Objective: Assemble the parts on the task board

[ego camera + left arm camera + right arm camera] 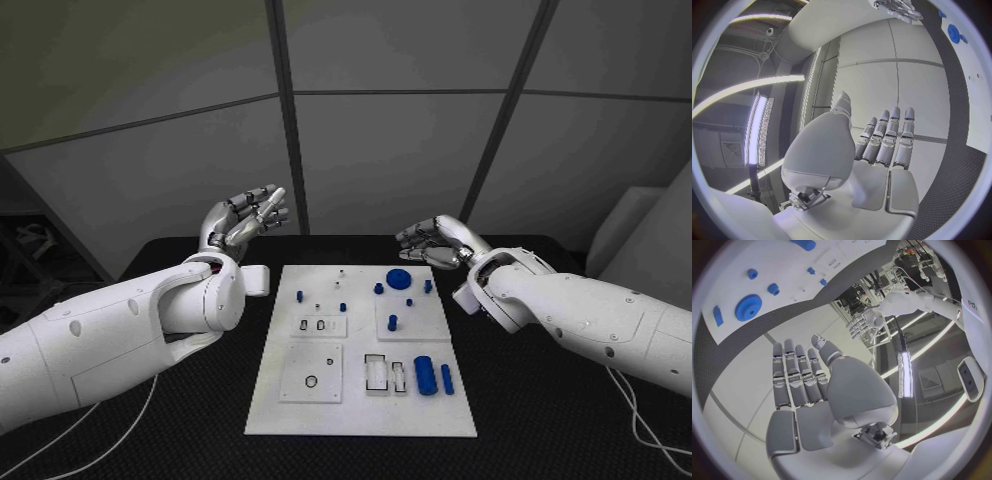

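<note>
left hand (245, 219) — fingers straight, holding nothing | right hand (437, 242) — fingers extended, empty | both beyond task board (361, 400)

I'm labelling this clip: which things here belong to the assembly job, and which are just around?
Job:
task board
blue gear
large blue cylinder
slim blue pin
left hand, empty
right hand, empty

Just around:
black table
wall panels
</note>
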`<state>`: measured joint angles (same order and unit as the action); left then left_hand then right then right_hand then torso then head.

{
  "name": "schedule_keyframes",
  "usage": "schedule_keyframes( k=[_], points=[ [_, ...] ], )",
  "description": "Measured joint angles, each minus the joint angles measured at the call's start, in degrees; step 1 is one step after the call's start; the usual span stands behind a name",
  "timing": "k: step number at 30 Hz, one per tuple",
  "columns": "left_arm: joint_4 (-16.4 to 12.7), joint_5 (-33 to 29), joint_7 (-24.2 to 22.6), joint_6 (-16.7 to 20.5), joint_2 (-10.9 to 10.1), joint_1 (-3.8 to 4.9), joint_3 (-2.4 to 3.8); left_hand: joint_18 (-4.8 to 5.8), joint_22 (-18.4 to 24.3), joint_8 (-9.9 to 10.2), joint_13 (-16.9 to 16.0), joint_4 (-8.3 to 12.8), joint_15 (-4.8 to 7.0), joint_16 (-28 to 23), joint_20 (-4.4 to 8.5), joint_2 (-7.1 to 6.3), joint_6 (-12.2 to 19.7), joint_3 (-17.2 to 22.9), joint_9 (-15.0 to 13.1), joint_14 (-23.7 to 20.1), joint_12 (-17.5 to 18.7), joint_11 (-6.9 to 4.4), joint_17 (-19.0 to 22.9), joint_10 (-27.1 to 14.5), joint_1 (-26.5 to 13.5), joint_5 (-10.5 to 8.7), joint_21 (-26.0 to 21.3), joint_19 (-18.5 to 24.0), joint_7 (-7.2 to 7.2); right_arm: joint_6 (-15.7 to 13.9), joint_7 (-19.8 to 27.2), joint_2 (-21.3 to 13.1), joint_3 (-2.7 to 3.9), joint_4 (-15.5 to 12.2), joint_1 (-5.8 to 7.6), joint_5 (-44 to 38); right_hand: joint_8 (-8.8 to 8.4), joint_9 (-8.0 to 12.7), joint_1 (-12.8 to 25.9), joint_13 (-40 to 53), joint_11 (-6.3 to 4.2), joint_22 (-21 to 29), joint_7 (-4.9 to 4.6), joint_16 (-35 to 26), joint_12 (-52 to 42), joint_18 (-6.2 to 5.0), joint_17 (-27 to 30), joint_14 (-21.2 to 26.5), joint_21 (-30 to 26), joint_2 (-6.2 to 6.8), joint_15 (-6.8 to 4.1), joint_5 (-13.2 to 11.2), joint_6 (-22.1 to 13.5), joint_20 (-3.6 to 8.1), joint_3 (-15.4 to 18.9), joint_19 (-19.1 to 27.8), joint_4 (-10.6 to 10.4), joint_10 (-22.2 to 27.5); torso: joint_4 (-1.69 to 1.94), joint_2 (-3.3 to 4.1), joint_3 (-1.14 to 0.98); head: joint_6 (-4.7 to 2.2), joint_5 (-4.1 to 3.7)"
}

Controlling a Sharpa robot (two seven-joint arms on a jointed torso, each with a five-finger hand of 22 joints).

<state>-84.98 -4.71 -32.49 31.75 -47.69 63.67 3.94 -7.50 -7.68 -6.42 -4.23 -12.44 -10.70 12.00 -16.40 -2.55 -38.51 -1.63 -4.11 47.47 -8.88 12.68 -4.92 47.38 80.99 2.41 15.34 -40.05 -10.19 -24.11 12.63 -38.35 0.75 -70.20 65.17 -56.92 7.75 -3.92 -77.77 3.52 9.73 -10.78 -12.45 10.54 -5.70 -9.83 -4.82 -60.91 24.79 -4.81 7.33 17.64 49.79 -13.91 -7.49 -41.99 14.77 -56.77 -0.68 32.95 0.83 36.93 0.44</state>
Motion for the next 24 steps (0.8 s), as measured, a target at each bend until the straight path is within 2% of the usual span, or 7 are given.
schedule_keyframes(
  k=[4, 6, 12, 14, 16, 18, 24],
  points=[
    [-2.3, 0.8, 0.5, -0.9, -1.2, 0.00, 0.00, -0.02, -0.5, -1.7, 0.0, 1.9, 1.20, 1.3, 0.54, 0.66, -8.1, -0.5, -0.6, 3.8, -1.4, -1.05, -0.4, 3.7, 0.7, 0.00, 1.8, -4.3, -1.35, 1.5, -3.2, 0.5, 0.06, 0.0, 0.86, -7.9, -0.32, 0.0, 0.6, 0.1, -0.84, -2.8, 0.49, 0.8, 0.6, 0.01, -0.8, -5.3, 5.2, 1.35, -1.56, 0.5, 2.5, 1.88, -1.0, -2.8, 0.7, -2.7, 0.07, 0.62, 0.10, 0.18, -0.07],
    [-3.2, 1.1, 0.7, -1.2, -1.7, 0.00, 0.00, -4.51, -0.5, -1.8, 0.0, 2.6, 1.58, 1.5, 0.86, 0.75, -9.4, -0.8, -0.6, 4.9, -1.5, -1.39, -0.4, 4.8, 0.8, 0.00, 2.1, -5.5, -1.85, 2.4, -4.7, 0.7, 0.06, 0.0, 1.16, -11.4, -0.66, 0.0, 1.0, 0.1, -1.26, -4.5, 0.81, 1.1, 1.1, 0.01, -1.2, -7.6, 8.2, 1.81, -2.25, 0.5, 3.6, 2.67, -1.6, -4.0, 0.8, -3.9, 0.16, 0.96, 0.13, 0.20, -0.12],
    [-6.7, 2.1, 1.4, -2.1, -3.5, 0.01, 0.00, -4.30, -0.5, -1.8, 0.3, 3.4, 1.90, 1.5, 1.44, 0.98, -10.3, -1.2, -0.3, 5.9, -1.5, -1.82, -0.4, 5.7, 1.0, 0.00, 2.3, -6.7, -2.19, 5.8, -9.5, 2.1, 0.07, 0.0, 2.38, -22.0, -2.45, 0.0, 3.1, 0.2, -2.78, -13.9, 2.14, 1.7, 2.0, 0.01, -3.3, -17.0, 24.1, 3.92, -4.94, 0.3, 7.6, 5.96, -4.0, -7.3, 0.8, -7.6, 0.47, 2.10, 0.26, -0.08, -0.41],
    [-7.5, 2.3, 1.5, -2.3, -3.8, 0.01, 0.00, -0.32, -0.5, -1.8, 0.3, 3.6, 1.89, 1.5, 1.36, 0.98, -10.3, -1.4, -0.2, 5.9, -1.5, -1.82, -0.4, 5.7, 1.0, 0.00, 2.5, -7.1, -2.19, 6.6, -10.7, 2.7, 0.08, 0.1, 2.57, -24.6, -2.51, 0.0, 3.2, 0.2, -2.79, -14.8, 2.14, 1.7, 2.0, 0.02, -3.7, -17.8, 25.7, 4.10, -5.21, 0.2, 7.6, 6.10, -4.1, -8.1, 0.9, -7.6, 0.57, 2.48, 0.29, -0.15, -0.49],
    [-8.3, 2.5, 1.7, -2.4, -4.1, 0.01, 0.00, -0.49, -0.5, -1.8, 0.3, 3.6, 2.02, 1.5, 1.45, 0.98, -10.3, -1.4, -0.2, 6.0, -1.5, -1.82, -0.4, 5.7, 1.0, 0.00, 2.5, -7.2, -2.19, 7.4, -11.9, 3.1, 0.08, 0.2, 2.69, -27.3, -2.83, 0.0, 3.3, 0.2, -2.96, -15.5, 2.14, 1.7, 2.0, 0.02, -3.9, -18.1, 26.9, 4.51, -5.16, 0.2, 7.6, 6.23, -4.3, -8.5, 0.9, -7.1, 0.65, 2.93, 0.33, -0.36, -0.54],
    [-8.9, 2.6, 1.8, -2.6, -4.3, 0.01, 0.00, -3.96, -0.5, -1.8, 0.4, 3.8, 2.09, 1.5, 1.51, 0.98, -10.3, -1.5, -0.1, 6.1, -1.5, -1.82, -0.4, 5.7, 1.0, 0.00, 2.5, -7.3, -2.19, 8.0, -12.8, 3.5, 0.08, 0.3, 2.79, -29.3, -3.12, 0.0, 3.3, 0.2, -2.94, -16.1, 2.14, 1.7, 2.0, 0.02, -4.0, -18.3, 28.1, 4.51, -5.30, 0.2, 7.6, 6.38, -4.7, -9.0, 0.8, -6.4, 0.73, 3.42, 0.38, -0.47, -0.57],
    [-10.3, 2.9, 2.1, -2.9, -4.8, 0.00, 0.00, -3.95, -0.5, -1.8, 0.4, 3.8, 2.09, 1.5, 1.44, 0.98, -10.3, -1.5, -0.1, 6.1, -1.5, -1.82, -0.4, 5.7, 1.0, 0.00, 2.5, -7.6, -2.19, 9.2, -14.8, 4.1, 0.08, 0.4, 2.94, -33.5, -3.48, 0.0, 3.5, 0.4, -2.99, -17.8, 2.13, 1.5, 2.0, 0.02, -4.6, -19.6, 30.9, 4.72, -5.28, 0.2, 7.6, 6.47, -5.3, -9.8, 0.5, -6.1, 0.91, 4.59, 0.55, -0.75, -0.73]
  ],
)
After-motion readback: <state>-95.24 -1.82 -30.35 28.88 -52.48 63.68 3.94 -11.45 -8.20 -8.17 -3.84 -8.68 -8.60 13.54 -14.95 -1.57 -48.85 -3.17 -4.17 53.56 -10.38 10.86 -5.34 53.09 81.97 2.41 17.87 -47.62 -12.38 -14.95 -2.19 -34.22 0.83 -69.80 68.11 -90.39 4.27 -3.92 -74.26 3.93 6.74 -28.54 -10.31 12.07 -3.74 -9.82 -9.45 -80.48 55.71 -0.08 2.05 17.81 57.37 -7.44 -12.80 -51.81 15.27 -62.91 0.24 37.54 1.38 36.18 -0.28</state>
